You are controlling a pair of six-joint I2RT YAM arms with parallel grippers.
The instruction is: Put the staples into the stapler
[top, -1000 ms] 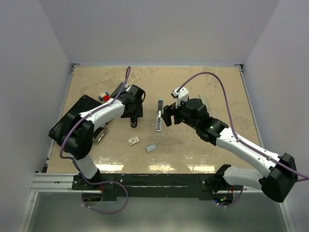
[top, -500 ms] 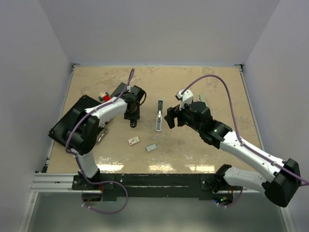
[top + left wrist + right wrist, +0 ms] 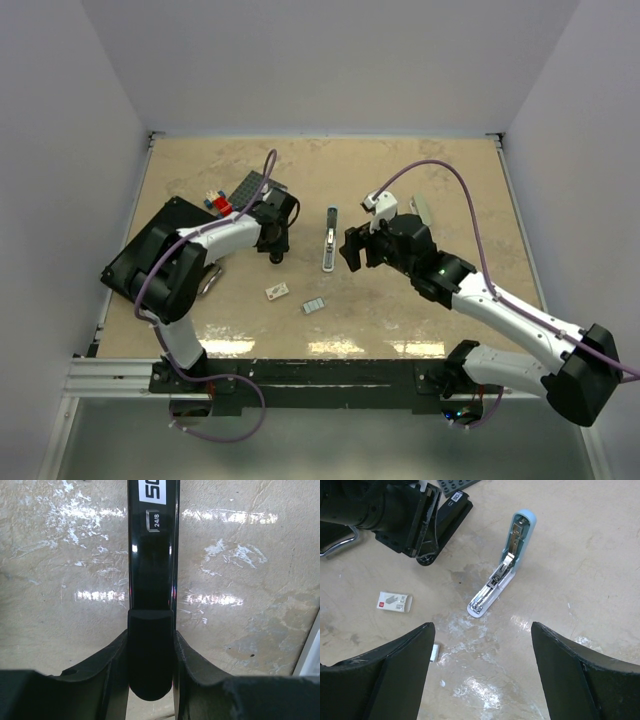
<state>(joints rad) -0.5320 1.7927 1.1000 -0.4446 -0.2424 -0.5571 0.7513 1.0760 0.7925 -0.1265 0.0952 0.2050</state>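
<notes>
Left wrist view: left gripper (image 3: pixel 150 656) pinching a glossy black bar (image 3: pixel 152 575) marked "24/8"; right gripper (image 3: pixel 481 632) spread.

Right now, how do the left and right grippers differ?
The left gripper is shut on a black bar marked 24/8; the right gripper is open and empty. The left gripper is to the left of the open blue stapler, the right gripper to its right. Both are clear of the stapler and of the staples.

Robot lab cell, plain white walls (image 3: pixel 330 60), beige tabletop (image 3: pixel 450 170), aluminium mounting rail (image 3: pixel 110 376)
</notes>
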